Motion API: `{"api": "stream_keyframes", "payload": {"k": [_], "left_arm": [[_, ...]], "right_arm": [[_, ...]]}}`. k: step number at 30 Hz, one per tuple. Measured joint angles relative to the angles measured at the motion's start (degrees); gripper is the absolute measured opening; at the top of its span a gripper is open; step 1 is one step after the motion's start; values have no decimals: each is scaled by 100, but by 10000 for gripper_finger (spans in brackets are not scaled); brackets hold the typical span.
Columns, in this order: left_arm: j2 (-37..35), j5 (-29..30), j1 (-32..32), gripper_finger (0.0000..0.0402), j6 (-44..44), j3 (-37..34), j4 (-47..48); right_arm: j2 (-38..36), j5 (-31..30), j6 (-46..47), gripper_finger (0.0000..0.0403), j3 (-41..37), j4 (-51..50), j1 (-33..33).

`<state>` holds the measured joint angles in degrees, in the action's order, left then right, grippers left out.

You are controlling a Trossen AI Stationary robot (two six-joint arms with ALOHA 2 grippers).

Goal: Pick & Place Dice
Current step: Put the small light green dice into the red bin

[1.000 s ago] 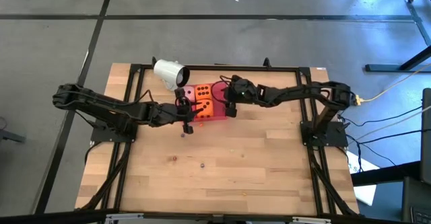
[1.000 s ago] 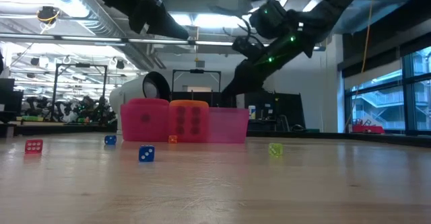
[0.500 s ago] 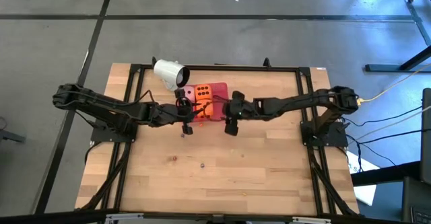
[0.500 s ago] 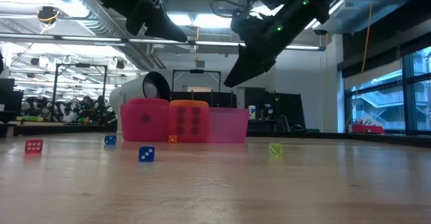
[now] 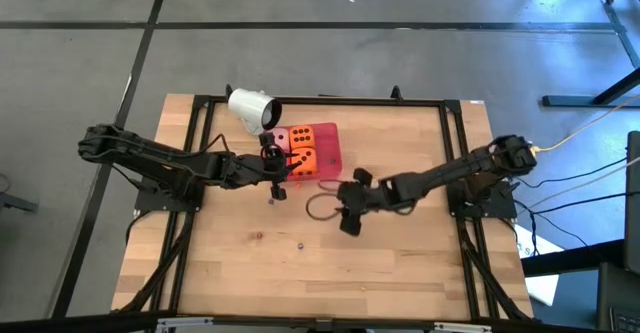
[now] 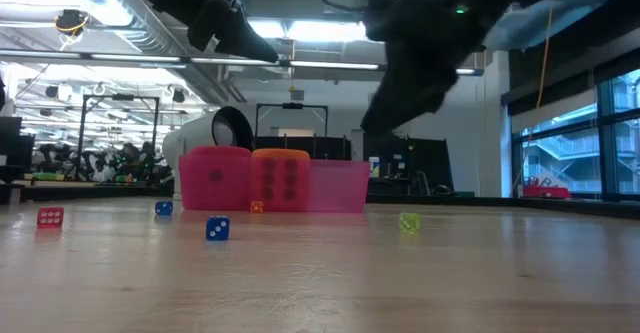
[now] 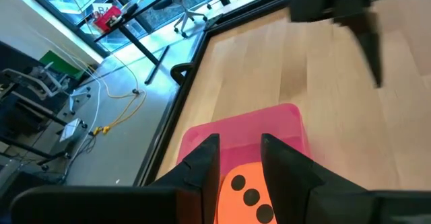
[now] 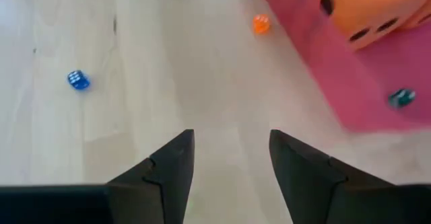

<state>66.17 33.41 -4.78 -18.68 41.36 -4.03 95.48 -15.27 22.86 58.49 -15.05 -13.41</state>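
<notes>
The soft dice sit crowded in the left part of a flat pink tray. The low view shows a pink one and an orange one side by side. My left gripper hangs above the tray's left end. Its fingers are narrowly open with nothing between them, and an orange die shows below them. My right gripper hovers open over bare wood, nearer than the tray. Nothing shows in its gap.
A white cup lies on its side beyond the tray's left corner. Small hard dice are scattered on the wood: blue, orange, red, yellow-green, and a teal one on the tray. A black frame borders the table.
My right gripper has swung from above the tray's right part toward the table's near edge, turning as it went, and now hangs over bare wood. The dice and tray have stayed in place.
</notes>
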Motion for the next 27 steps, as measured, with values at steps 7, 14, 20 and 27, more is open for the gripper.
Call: {"api": "stream_keyframes", "payload": {"k": [7, 14, 20, 27], "left_arm": [[0, 0, -1, 104, 0, 0, -47], [2, -2, -1, 104, 0, 0, -125], [2, -9, -1, 102, 0, 0, -178], [2, -9, 0, 104, -3, 0, -180]], "right_arm": [[250, -444, 1213, 191, -293, 100, -643], [892, -799, 1420, 191, -320, 350, -1055], [1038, -793, 1552, 191, -322, 326, -1071], [1036, -686, 1578, 191, -320, 309, -1071]]}}
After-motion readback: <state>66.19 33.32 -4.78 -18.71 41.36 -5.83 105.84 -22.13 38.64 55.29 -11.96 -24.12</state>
